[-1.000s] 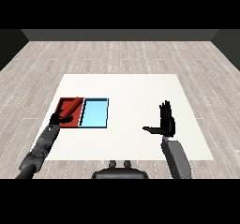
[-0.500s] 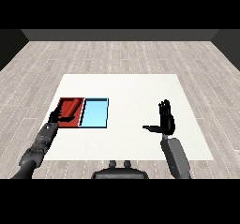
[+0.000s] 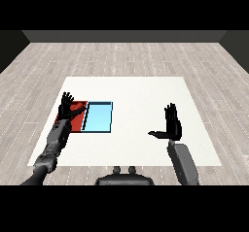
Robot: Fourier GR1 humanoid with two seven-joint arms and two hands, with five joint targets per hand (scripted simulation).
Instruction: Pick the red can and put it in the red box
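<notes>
Head view: a white table (image 3: 136, 88) stands on a pale plank floor (image 3: 121, 56), and two trays lie side by side on its left part. The red tray (image 3: 78, 119) is on the left and the blue tray (image 3: 98, 118) touches it on the right. The left hand (image 3: 65, 108) is over the left part of the red tray, hiding some of it, with its fingers spread and straight, pointing to the far side, and it holds nothing. Its grey forearm (image 3: 54, 141) runs back to the near left corner. The right hand (image 3: 171, 124) is raised above the right part of the table, well apart from the trays, fingers straight and upright, thumb stuck out to the left, also holding nothing. The red can lies in the red tray, partly hidden by the left hand.
</notes>
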